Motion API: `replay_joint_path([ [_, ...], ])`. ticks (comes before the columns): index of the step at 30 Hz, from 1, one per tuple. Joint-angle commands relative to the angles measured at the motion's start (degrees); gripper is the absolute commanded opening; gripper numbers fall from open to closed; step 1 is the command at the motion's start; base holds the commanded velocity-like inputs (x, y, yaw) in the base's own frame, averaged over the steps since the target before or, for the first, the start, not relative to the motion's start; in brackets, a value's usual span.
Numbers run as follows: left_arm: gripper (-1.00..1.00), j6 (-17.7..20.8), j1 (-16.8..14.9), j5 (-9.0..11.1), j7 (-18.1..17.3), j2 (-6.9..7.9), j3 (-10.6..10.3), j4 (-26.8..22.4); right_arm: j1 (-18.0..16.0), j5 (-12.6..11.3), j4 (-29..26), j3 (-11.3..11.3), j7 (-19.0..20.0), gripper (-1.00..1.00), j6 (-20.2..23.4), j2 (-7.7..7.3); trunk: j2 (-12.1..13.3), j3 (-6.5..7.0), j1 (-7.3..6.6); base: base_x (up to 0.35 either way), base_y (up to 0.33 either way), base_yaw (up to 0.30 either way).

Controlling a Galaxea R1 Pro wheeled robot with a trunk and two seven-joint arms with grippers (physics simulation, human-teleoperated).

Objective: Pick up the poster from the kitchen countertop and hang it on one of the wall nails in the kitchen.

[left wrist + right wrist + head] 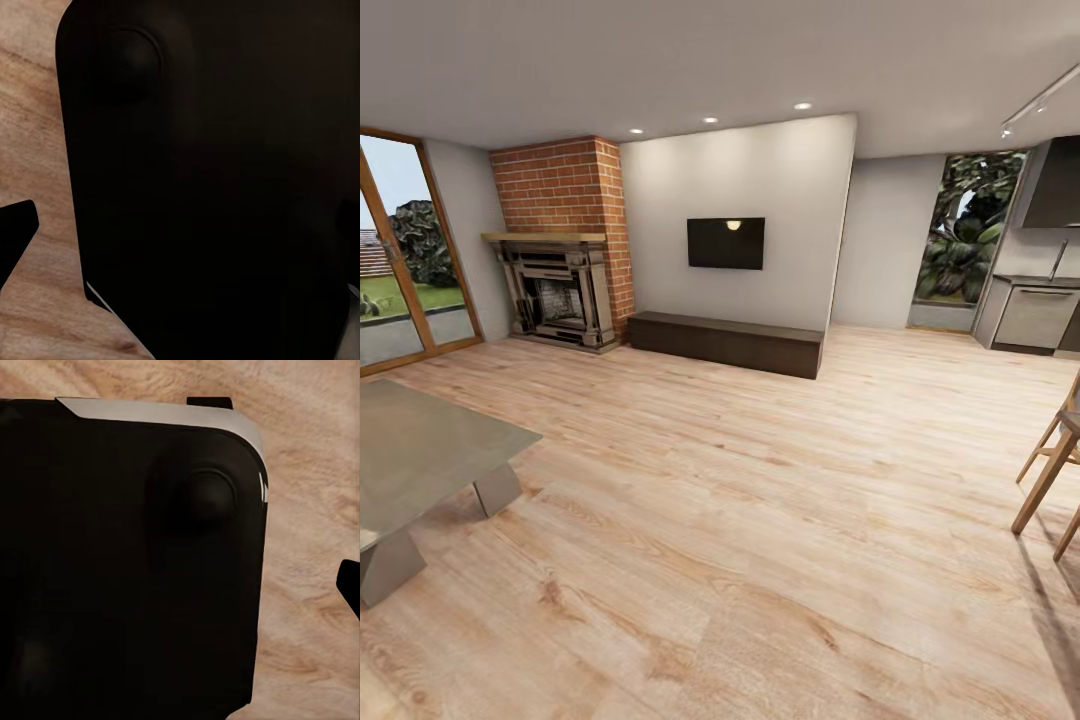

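- The head view looks over a wide wooden floor (740, 520) in a living room; a grey table (420, 450) stands near on the left, and wooden chair legs (1050, 470) show at the right edge
- On the far wall a black television (726, 243) hangs above a long dark bench (725, 342); left of them a brick fireplace (560, 270) rises to the ceiling, and a glass door (400, 250) opens on greenery at the far left
- At the far right stands the kitchen countertop (1040, 281) with a tap (1058, 258) on it, grey cabinets below and a dark hood (1055, 185) above; a window (968, 235) lies just left of it; the poster cannot be made out from here
- The left wrist view shows a dark body part (210, 187) of the robot close up, with floor beside it; whether the left pincer is wide or narrow I cannot tell
- The right wrist view shows a similar dark part (127, 570) with a pale edge, over the floor; the right pincer's state I cannot tell either
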Motion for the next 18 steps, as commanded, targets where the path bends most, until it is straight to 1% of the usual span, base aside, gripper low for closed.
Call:
replay_joint_path([
  [1, 1.0, -0.1, 0.0, 0.0, 0.0, 0.0, 0.0, -0.1, 0.0, 0.0, 0.0, 0.0, 0.0, 1.0, 0.0, 0.0, 0.0, -0.05, 0.0, 0.0, 0.0, 0.0],
  [9, 1.0, -0.1, 0.0, 0.0, 0.0, 0.0, 0.0, -0.1, 0.0, 0.0, 0.0, 0.0, 0.0, 1.0, 0.0, 0.0, 0.0, -0.05, 0.0, 0.0, 0.0, 0.0],
  [11, 1.0, -0.4, 0.2, -0.2, 0.1, -0.22, 0.1, -0.7, -0.7, 0.0, -0.5, 0.0, 0.0, 1.0, -0.5, -0.35, 0.0, -0.05, 0.0, 0.0, 0.0, 0.0],
  [14, 1.0, -0.9, 0.6, -0.6, 0.2, 0.15, 0.2, -1.7, -1.7, 0.1, -1.5, 0.0, -0.2, 1.0, -1.5, -0.79, 0.0, -0.05, 0.0, 0.0, 0.0, 0.0],
  [18, 1.0, -1.0, 0.6, -1.3, 0.3, 0.27, 0.3, -3.0, -3.0, 0.2, -2.8, 0.0, -0.3, 1.0, -2.8, -0.98, 0.0, -0.05, 0.0, 0.0, 0.0, 0.0],
])
